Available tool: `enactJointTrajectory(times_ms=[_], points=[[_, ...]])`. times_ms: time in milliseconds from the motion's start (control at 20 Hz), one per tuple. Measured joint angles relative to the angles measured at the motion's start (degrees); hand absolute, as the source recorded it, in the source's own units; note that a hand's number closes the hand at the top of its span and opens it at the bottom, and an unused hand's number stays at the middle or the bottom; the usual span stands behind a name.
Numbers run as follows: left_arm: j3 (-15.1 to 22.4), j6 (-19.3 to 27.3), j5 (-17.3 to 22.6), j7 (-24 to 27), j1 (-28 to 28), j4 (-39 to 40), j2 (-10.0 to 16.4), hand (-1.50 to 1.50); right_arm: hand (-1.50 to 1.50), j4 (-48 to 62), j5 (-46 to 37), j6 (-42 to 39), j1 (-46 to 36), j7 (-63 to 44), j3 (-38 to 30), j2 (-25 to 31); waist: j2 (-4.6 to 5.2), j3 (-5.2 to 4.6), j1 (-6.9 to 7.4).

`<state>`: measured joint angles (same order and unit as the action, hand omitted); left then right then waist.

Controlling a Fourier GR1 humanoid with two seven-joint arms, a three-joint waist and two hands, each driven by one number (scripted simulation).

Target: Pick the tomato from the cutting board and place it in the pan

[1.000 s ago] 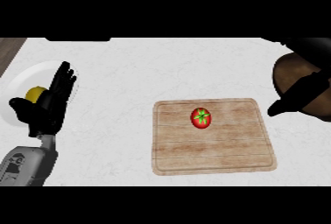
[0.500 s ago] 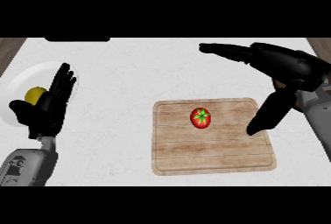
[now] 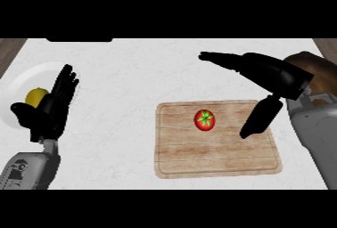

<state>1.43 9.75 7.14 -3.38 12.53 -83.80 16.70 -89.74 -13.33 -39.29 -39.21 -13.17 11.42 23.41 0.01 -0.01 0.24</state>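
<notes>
Nearest, the cutting board (image 3: 217, 153) lies flat at the view's 4 o'clock. The tomato (image 3: 204, 120) sits on its far half, stem up, at 11 o'clock from the board's middle. The right hand (image 3: 273, 75) hangs at 2 o'clock from the tomato. It is spread wide, thumb pointing down over the board's right side, and grasps nothing. I judge the reach goes best if thumb and fingers settle on either side of the fruit before closing, since a round tomato may roll. The left hand (image 3: 49, 116) rests open at 9 o'clock, fingers up, before a plate (image 3: 23, 80) bearing a yellow fruit (image 3: 36, 95). The counter (image 3: 132, 80) is pale and marbled. A dark brown shape at 2 o'clock is probably the pan (image 3: 319, 67), largely hidden.
</notes>
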Motion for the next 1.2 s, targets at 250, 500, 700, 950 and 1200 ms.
enactJointTrajectory(times_ms=[250, 500, 700, 950, 1200], points=[[-0.67, -0.65, -0.93, 0.36, 1.37, 1.66, -0.88, 0.0, -1.5, 3.94, -5.31, -0.45, 1.04, 3.68, 0.52, 0.11, 0.04, 0.0, -0.03], [-1.06, -0.97, -1.74, -0.76, 1.66, 0.77, -1.73, 0.0, -1.5, 6.98, -8.89, -1.25, 1.48, 5.74, 2.15, -2.77, 0.03, 0.01, 0.04], [-2.27, -1.85, -2.07, -0.62, 1.66, 1.15, -1.81, 0.0, -1.5, 6.86, -11.37, -2.88, 2.47, 7.39, 2.81, -3.65, 0.01, 0.01, -0.05], [-3.14, -2.31, -2.9, 0.15, 1.94, 2.38, -2.65, 0.0, -1.5, 7.82, -15.67, -3.14, 3.18, 9.08, 4.15, -5.51, 0.02, 0.0, -0.09], [-3.67, -2.97, -3.07, -0.86, 1.52, 0.79, -2.65, 0.0, -1.5, 9.91, -21.34, -2.09, 3.18, 11.2, 6.34, -5.28, 0.01, 0.01, 0.01]])
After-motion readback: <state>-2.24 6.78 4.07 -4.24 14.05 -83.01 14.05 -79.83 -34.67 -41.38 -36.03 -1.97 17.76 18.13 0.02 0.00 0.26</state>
